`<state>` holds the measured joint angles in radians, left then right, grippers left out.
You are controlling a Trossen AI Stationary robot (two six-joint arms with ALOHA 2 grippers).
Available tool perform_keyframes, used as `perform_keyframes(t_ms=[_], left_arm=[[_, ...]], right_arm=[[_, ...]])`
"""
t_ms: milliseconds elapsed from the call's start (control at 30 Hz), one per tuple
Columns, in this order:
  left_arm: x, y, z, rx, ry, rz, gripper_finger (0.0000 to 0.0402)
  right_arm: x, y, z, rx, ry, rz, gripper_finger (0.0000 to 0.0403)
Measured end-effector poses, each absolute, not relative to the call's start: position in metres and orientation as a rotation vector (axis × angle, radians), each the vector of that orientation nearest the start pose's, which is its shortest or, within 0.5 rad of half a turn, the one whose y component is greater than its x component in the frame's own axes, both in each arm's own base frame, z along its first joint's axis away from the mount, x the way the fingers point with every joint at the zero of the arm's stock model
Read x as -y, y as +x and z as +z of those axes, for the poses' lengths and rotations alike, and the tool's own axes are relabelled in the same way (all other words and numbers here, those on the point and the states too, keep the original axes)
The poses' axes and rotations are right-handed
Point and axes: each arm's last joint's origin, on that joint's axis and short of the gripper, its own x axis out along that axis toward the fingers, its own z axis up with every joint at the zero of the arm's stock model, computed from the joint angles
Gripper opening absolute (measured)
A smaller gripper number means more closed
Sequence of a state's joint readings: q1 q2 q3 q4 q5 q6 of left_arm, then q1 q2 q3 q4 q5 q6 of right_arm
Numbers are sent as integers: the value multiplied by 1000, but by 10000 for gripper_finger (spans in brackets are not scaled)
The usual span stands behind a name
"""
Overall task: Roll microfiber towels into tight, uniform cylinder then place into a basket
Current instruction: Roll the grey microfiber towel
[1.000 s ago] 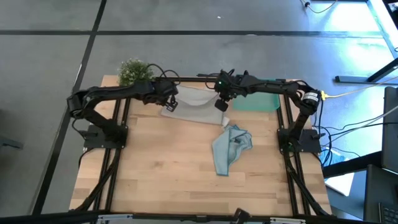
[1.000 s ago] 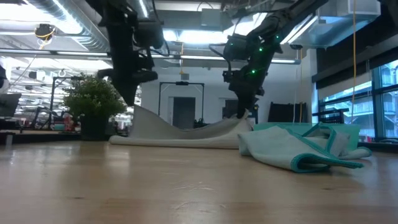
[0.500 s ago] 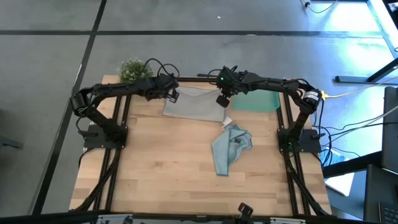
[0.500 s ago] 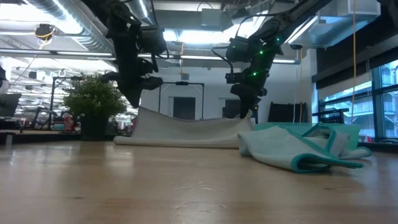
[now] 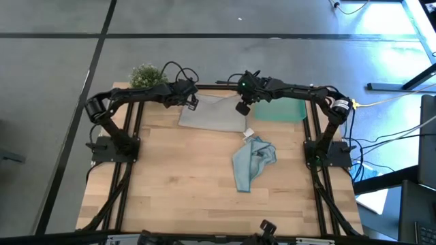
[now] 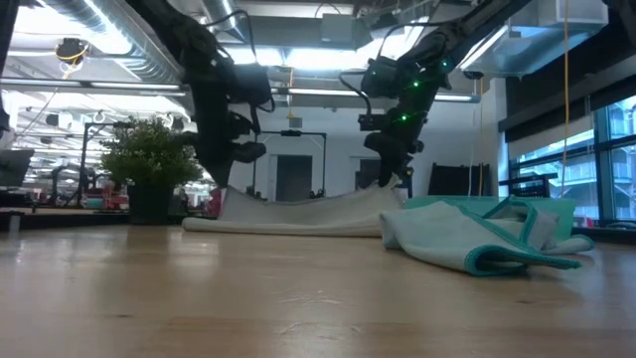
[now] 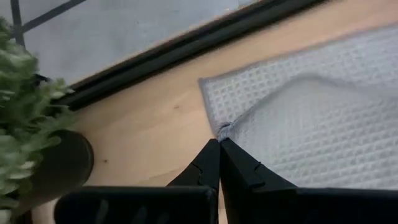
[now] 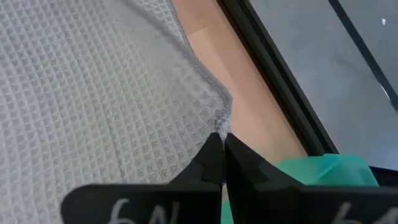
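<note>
The pale grey-blue towel (image 5: 212,116) lies at the table's far middle, its near part flat on the wood. My left gripper (image 5: 193,103) is shut on its far left corner and my right gripper (image 5: 242,110) on its far right corner. The held edge sags between them in the low view (image 6: 298,202). The light blue towel (image 5: 252,160) lies crumpled on the table, nearer and to the right. The teal basket (image 5: 289,111) stands at the far right, just beyond my right gripper. My left gripper pinches a corner of the towel's upper layer (image 7: 222,129) between its two fingertips, slanting down from the left. That corner is raised a little; a lower layer (image 7: 249,87) lies flat beyond it. My right gripper pinches the towel's other raised corner (image 8: 220,123) between its two fingertips, coming from above and the right. The cloth falls away from the fingers toward the table.
A small potted plant (image 5: 144,77) stands at the far left corner, close to my left arm. The black frame rail (image 7: 186,43) runs along the far edge just beyond the towel. The near half of the table (image 5: 184,190) is bare wood.
My left gripper has gone toward the far edge and a little to the right, carrying its corner and coming lower. My right gripper has shifted slightly toward the far edge. The held edge has been drawn over toward the far side; the towel now shows as a neater rectangle.
</note>
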<state>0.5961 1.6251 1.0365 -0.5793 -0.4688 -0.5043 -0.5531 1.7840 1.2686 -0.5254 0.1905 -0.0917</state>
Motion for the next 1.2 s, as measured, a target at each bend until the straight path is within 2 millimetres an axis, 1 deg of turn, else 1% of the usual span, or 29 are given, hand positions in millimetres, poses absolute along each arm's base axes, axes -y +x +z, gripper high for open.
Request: perform_keyframes(t_ms=[233,400,500,633,767,867,933,1000,1067,1133,1200], left_arm=[[-188,249,190,-957,-495,1219,0],[-189,248,190,-958,-495,1220,1],[-189,248,190,-971,-476,1207,12],[-189,248,190,-979,-464,1199,38],[-190,247,190,-978,-466,1204,65],[-190,247,190,-977,-467,1205,75],[-190,248,190,-960,-505,1209,77],[-188,249,189,-955,-589,1139,77],[-186,251,188,-970,-644,1044,78],[-183,255,185,-995,-640,991,78],[-181,256,176,-1050,-631,971,78]], right_arm=[[200,307,209,-1088,104,-614,8],[200,307,209,-1088,105,-613,26],[200,307,209,-1086,104,-613,39],[201,308,210,-1077,98,-618,64],[201,309,210,-1067,92,-622,98],[202,310,211,-1044,88,-626,124],[202,311,212,-1029,110,-626,138],[200,312,211,-1007,189,-575,145],[197,314,211,-977,278,-469,149],[193,316,211,-944,367,-356,149],[189,318,209,-929,422,-277,150]])
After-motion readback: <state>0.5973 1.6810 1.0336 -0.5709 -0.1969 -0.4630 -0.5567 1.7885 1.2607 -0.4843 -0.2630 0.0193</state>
